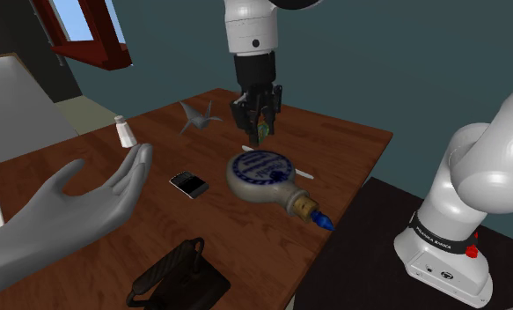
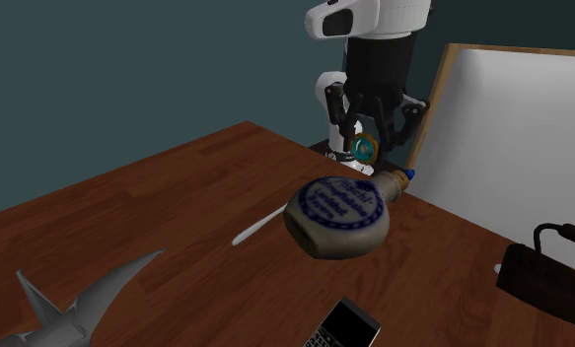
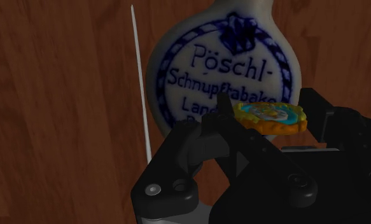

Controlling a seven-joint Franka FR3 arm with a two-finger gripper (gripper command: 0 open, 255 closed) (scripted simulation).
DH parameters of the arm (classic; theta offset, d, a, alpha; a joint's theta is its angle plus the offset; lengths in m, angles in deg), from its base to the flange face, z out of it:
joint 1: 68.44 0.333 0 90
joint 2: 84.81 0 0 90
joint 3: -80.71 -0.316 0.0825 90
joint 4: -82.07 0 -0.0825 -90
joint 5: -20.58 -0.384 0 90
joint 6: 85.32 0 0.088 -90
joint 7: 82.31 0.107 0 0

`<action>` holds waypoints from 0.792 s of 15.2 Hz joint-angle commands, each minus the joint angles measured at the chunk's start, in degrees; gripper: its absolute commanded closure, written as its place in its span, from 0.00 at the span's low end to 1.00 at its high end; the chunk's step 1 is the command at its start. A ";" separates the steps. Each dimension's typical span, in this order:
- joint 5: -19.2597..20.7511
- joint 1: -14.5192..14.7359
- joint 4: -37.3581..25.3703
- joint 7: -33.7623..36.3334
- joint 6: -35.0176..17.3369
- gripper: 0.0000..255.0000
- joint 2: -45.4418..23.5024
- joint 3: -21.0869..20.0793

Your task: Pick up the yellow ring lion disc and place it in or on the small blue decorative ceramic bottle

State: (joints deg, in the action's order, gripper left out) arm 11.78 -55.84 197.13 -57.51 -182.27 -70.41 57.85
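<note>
Claw (image 2: pixel 366 146) clamped on the yellow-rimmed disc (image 3: pixel 270 116), poised above the blue-and-white bottle (image 1: pixel 261 174), which lies on its side near the table (image 1: pixel 351 145) edge facing the stand.

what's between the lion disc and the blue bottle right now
Nothing visible. The gripper holds the disc in the air above the bottle, which lies on its side on the table, with open space between them. A thin white stick lies beside the bottle, off that path.
</note>
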 commanded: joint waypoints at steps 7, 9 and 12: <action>-0.03 0.07 0.78 0.09 -0.91 1.00 -0.09 -0.15; -0.03 0.07 0.78 0.09 -0.91 0.00 -0.09 -0.15; -0.03 0.07 0.78 0.09 -0.91 0.00 -0.09 -0.15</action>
State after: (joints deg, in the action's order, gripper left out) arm 11.75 -55.78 197.91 -57.43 -183.18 -70.50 57.70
